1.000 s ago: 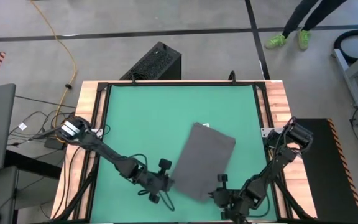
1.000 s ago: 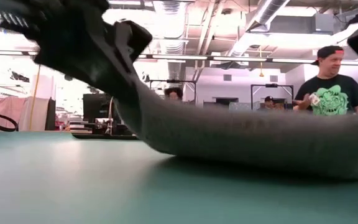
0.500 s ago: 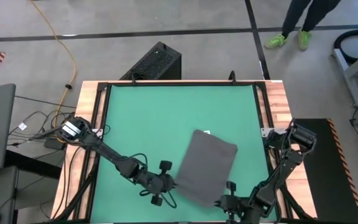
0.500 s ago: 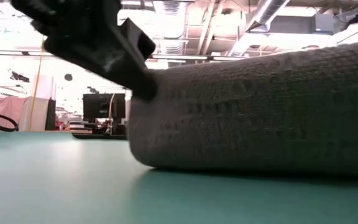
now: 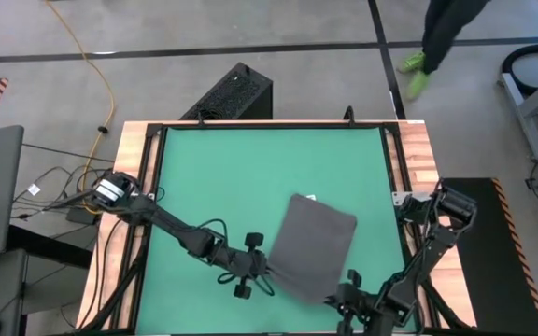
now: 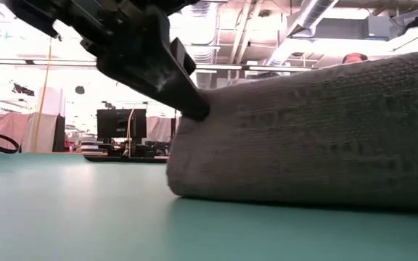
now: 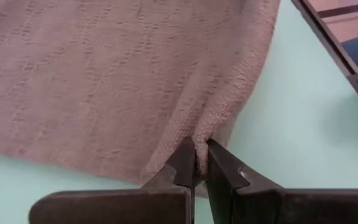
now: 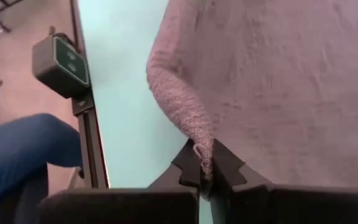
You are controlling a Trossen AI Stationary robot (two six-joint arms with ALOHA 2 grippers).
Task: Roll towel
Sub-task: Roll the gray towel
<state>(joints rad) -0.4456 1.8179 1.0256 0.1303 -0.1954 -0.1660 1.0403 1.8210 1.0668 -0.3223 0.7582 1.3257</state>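
The dark grey towel (image 5: 314, 243) lies on the green mat, right of the middle, with its white tag (image 5: 307, 198) at the far edge. Its near edge is raised off the mat and bulges up high in the low view (image 6: 310, 138). My left gripper (image 5: 267, 272) is shut on the towel's near left corner. My right gripper (image 5: 341, 291) is shut on the near right corner. The far part of the towel rests flat on the mat. My left gripper pinches the towel's near left corner (image 7: 199, 142) between its two fingers, slanting down from the table's left. The cloth gathers into a pucker at the fingertips (image 6: 198, 110) and is lifted off the mat there. My right gripper pinches the folded near right corner (image 8: 199, 140) between its two fingers, slanting down from the table's near right. The cloth bunches into a thick rolled edge just past the fingertips and is held off the mat.
Green mat (image 5: 213, 177) lies bare to the left and far side of the towel. A wooden frame (image 5: 414, 159) borders the table. A black box (image 5: 236, 91) stands on the floor beyond the far edge, and a person (image 5: 437, 42) walks at the far right.
Both grippers, shut on the near corners, have carried the towel's near edge up off the mat; it now stands as a high bulge where it lay low. My left gripper has moved toward the table's right, and my right gripper has rolled. The far edge has slid a little toward the near side.
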